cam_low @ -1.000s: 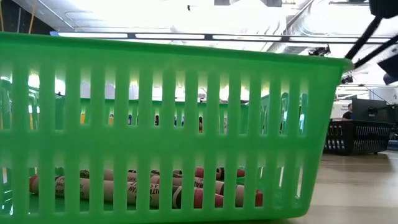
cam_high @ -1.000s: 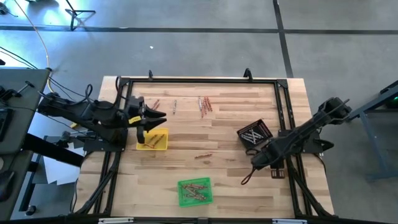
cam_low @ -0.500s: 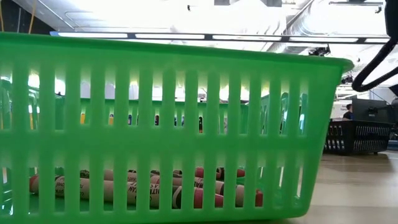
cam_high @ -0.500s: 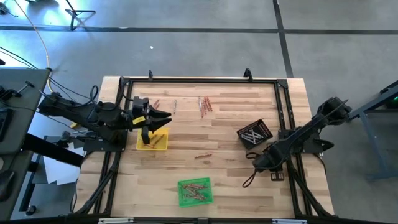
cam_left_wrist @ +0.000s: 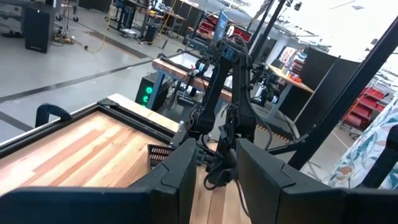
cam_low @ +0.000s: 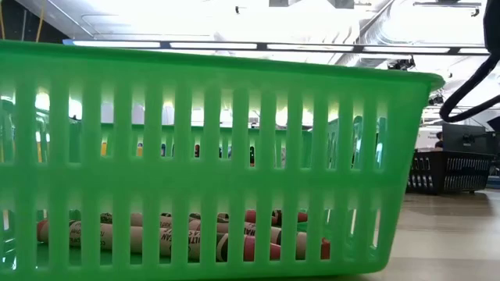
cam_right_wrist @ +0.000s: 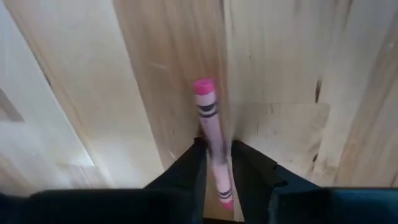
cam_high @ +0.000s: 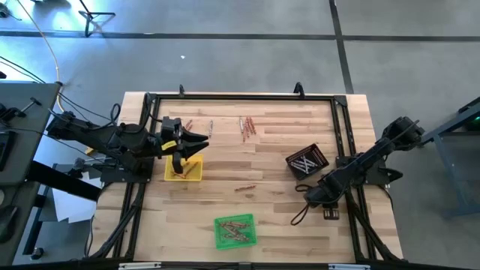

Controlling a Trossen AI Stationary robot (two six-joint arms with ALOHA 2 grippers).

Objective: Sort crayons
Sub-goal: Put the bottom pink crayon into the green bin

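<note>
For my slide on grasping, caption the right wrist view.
Right gripper fingers close around a pink crayon on the wooden table.

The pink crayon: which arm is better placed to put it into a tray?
Right. The right gripper is closing on the pink crayon between its fingers, near the black tray. The left gripper is over the yellow tray, far away.

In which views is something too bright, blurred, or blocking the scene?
Low view: the green basket fills the frame and the ceiling lights behind it are blown out to white. Right wrist view: the pink crayon between the right hand's fingers is slightly blurred. Left wrist view: strong daylight washes out the upper right corner. High view: even light, no glare.
</note>
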